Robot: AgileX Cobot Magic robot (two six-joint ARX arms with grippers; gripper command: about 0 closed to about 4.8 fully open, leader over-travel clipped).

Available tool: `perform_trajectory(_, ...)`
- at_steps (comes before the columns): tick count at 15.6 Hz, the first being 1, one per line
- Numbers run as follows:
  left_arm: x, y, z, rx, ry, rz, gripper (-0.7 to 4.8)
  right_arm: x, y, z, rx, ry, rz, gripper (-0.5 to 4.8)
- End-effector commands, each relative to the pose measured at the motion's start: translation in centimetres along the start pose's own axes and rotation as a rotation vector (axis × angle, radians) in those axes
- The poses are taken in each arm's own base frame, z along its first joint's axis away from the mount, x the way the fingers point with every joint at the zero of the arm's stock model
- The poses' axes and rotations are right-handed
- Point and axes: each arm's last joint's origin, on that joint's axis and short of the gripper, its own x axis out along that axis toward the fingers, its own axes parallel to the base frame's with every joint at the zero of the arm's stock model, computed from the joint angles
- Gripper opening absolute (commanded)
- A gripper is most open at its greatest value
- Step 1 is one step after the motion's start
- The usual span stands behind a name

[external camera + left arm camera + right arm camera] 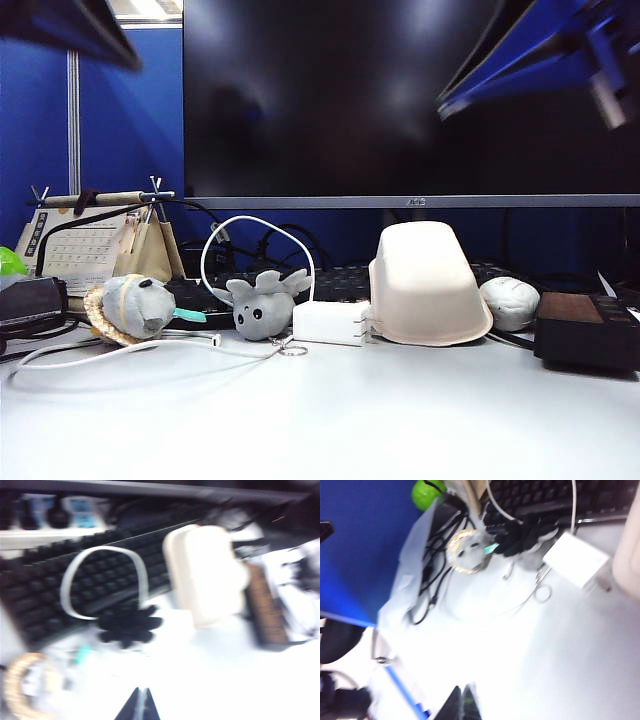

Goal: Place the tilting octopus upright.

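Left gripper (138, 705): jaws closed, empty, above the white table (400, 420). Right gripper (461, 703): jaws closed, empty, likewise raised. Tilting octopus (262, 303): legs-up on the table at 7 o'clock from exterior-view centre, touching the white charger (331, 323). Beyond it: keyboard (340, 283), then monitor (410, 100).

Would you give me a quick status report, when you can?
Left gripper and right gripper shut, empty, above table. Octopus upside down, untouched. White charger right beside it.
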Motion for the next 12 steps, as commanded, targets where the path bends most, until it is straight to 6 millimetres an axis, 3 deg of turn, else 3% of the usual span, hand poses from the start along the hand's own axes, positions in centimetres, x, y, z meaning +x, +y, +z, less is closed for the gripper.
perform_trajectory(1,2.1,0.7,-0.2,0.064,0.048,0.025,-0.05,2.0,-0.4,0.6,-0.029,-0.005,0.022,-0.06)
perform_trajectory(8,7.1,1.7,-0.9,0.06,0.104,0.014,-0.05,7.3,-1.7,1.0,-0.029,0.021,0.111,-0.05)
perform_trajectory(12,7.7,1.8,-0.6,0.072,0.064,0.008,-0.03,9.5,-3.1,1.1,-0.002,0.016,0.137,0.04)
